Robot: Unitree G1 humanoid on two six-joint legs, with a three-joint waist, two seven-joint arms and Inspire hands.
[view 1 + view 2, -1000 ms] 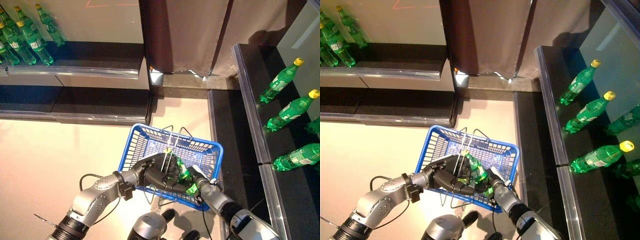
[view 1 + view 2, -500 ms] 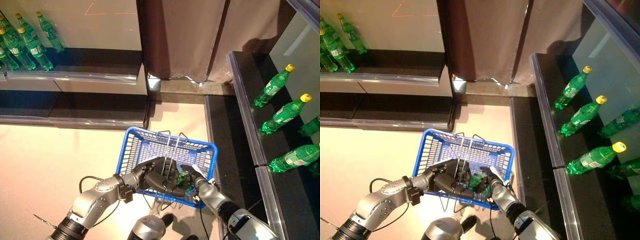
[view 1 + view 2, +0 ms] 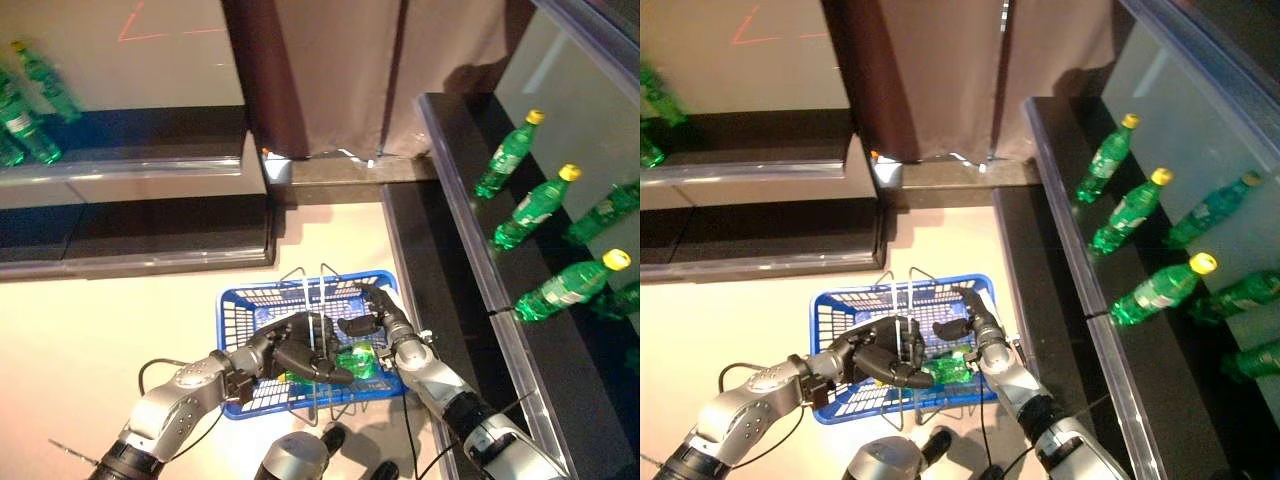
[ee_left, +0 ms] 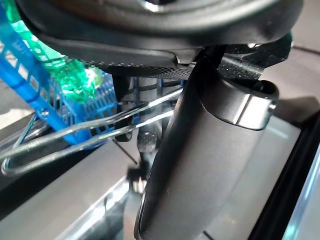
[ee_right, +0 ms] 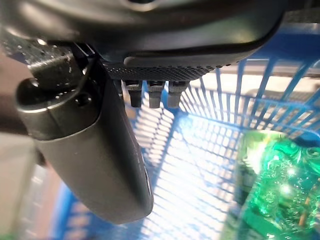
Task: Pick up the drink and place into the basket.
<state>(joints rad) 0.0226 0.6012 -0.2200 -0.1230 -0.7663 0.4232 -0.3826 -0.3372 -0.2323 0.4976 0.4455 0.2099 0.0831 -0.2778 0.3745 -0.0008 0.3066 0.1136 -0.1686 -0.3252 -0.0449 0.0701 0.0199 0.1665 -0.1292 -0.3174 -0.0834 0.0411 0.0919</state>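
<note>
A green drink bottle lies on its side inside the blue basket, near its right front corner. My left hand is over the middle of the basket, fingers curled round the wire handles. My right hand hovers over the basket's far right corner, just beyond the bottle, fingers relaxed and holding nothing. The right wrist view shows the bottle on the basket's mesh, apart from the thumb. The left wrist view shows the wire handles and a green patch of the bottle.
A dark shelf runs along the right with several green bottles standing on it. Another shelf at the far left holds more bottles. A brown curtain hangs behind. The basket stands on a pale floor.
The bottle went from tilted between my hands in the basket to lying on its side there. My right hand let go and drew back toward the far rim. The camera view shifted.
</note>
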